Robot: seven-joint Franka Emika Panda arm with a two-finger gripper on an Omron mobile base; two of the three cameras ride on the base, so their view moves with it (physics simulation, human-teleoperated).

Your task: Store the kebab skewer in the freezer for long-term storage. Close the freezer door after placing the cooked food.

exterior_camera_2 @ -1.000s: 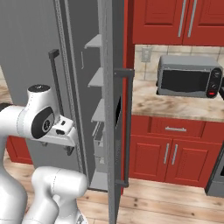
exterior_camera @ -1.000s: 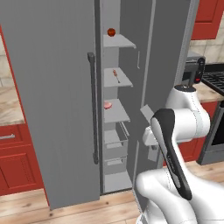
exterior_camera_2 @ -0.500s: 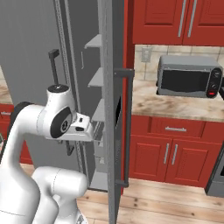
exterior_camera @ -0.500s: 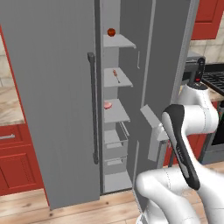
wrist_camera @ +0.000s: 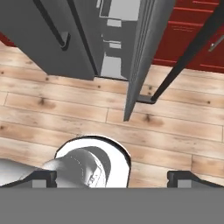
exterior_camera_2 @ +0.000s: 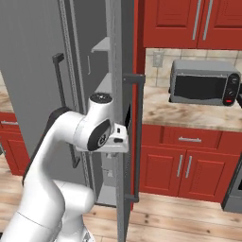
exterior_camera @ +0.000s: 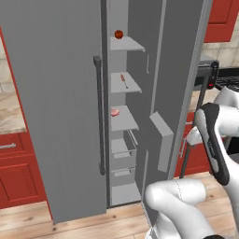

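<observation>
Freezer door (exterior_camera: 179,79): stood open, edge-on to the arm.
Arm: had swung right, round the door's outer side; closing likely came next.
Gripper (wrist_camera: 116,178): empty, fingers spread wide.
Kebab skewer (exterior_camera: 123,80): lay on the middle freezer (exterior_camera: 125,84) shelf.

floor: light wood planks (wrist_camera: 175,127) | cabinets: red (exterior_camera_2: 189,160) | counter: beige (exterior_camera_2: 189,113) | microwave (exterior_camera_2: 203,87)
</observation>
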